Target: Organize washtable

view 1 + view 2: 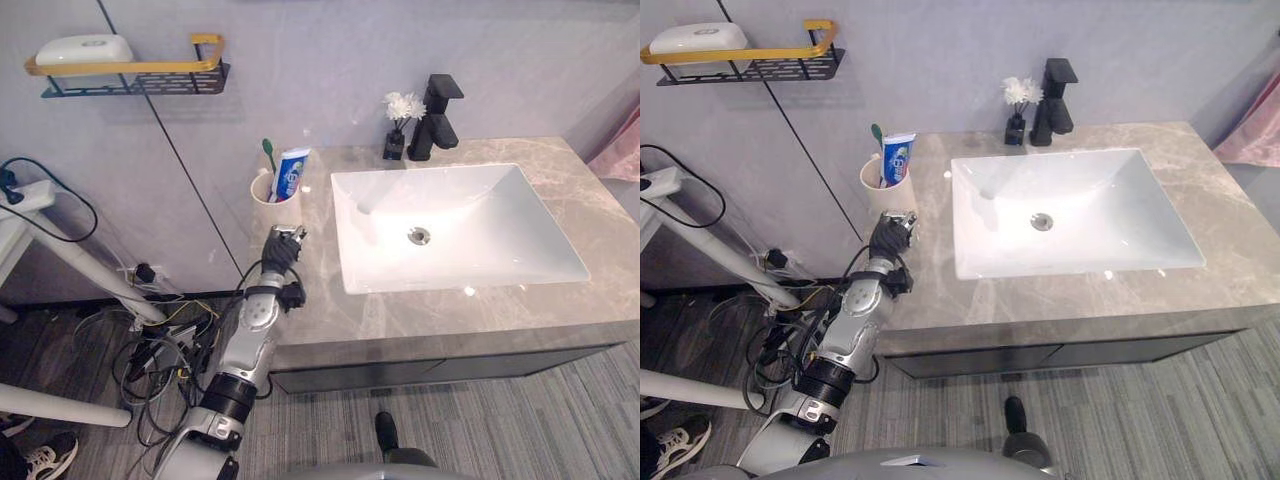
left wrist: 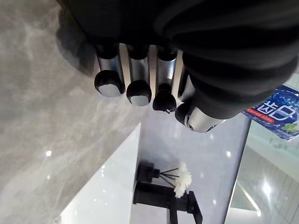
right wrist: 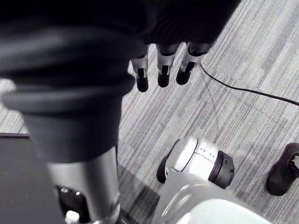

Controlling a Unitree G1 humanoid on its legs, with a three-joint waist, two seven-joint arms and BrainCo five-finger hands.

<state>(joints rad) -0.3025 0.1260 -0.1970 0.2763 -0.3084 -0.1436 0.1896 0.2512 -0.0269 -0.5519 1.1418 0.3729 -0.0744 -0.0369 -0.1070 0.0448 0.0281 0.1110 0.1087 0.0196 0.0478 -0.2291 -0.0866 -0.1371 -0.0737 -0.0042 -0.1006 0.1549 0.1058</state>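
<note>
A cream cup [image 1: 272, 210] stands at the left end of the marble washtable [image 1: 330, 315], holding a green toothbrush [image 1: 268, 150] and a blue-and-white toothpaste tube [image 1: 290, 172]. My left hand [image 1: 284, 247] rests over the counter just in front of the cup, apart from it. Its fingers [image 2: 138, 88] are curled with nothing in them, and the toothpaste tube [image 2: 279, 112] shows just beyond. My right hand [image 3: 161, 70] hangs over the carpeted floor, fingers straight and relaxed, holding nothing.
A white basin [image 1: 480, 205] fills the middle of the counter. A black faucet [image 1: 436, 120] and a small black vase of white flowers [image 1: 400, 122] stand behind it. A wall shelf [image 1: 135, 76] carries a white soap box [image 1: 85, 48]. Pink cloth [image 1: 622, 152] hangs at the far right.
</note>
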